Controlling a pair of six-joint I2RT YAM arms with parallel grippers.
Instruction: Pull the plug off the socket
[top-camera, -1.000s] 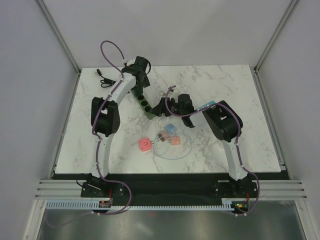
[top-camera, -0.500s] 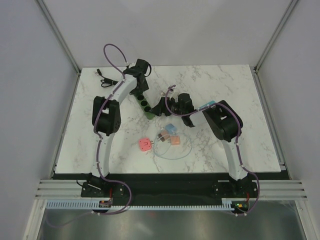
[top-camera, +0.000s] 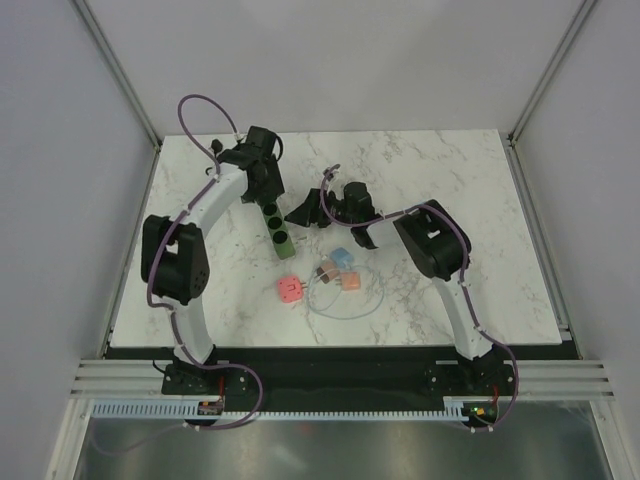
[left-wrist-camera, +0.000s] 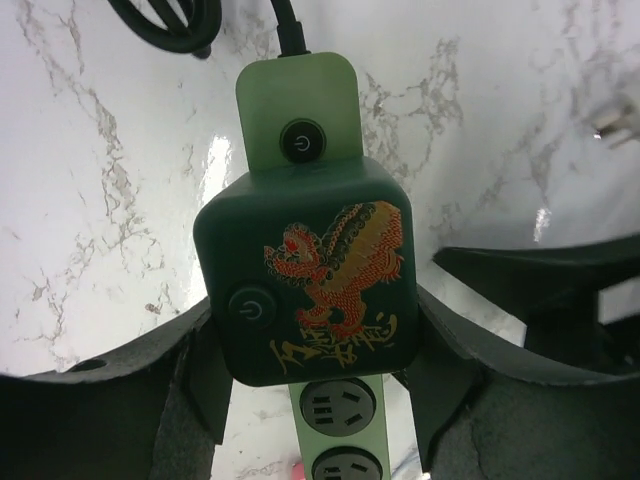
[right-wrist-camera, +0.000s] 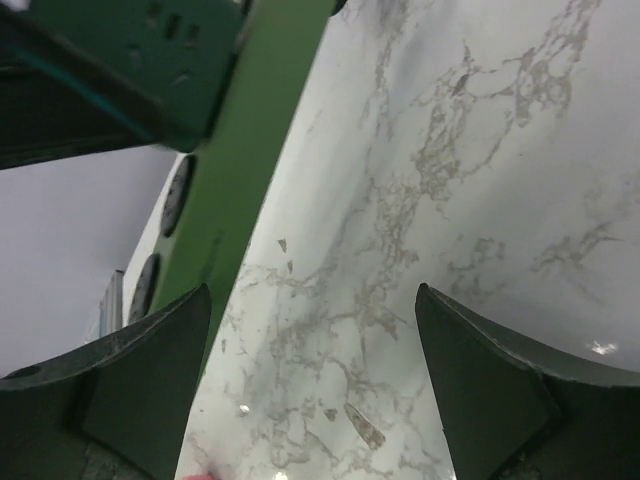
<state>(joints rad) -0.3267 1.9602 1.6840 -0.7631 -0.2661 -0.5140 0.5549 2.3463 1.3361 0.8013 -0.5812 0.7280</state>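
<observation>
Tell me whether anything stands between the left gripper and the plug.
Nothing visible does. The left gripper straddles the plug, with a finger close against each side. The plug sits in the strip, not yet pulled off.

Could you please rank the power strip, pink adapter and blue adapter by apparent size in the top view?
1. Power strip
2. Pink adapter
3. Blue adapter, only slightly smaller than the pink one

The white marbled tabletop (top-camera: 470, 200) has a green power strip (top-camera: 278, 232) held slantwise above it, a black cord (left-wrist-camera: 160, 15) coiled beyond the strip, and, toward the near edge, a pink block (top-camera: 290, 289) beside small adapters (top-camera: 340, 268) and a thin looped cable (top-camera: 345, 312).
</observation>
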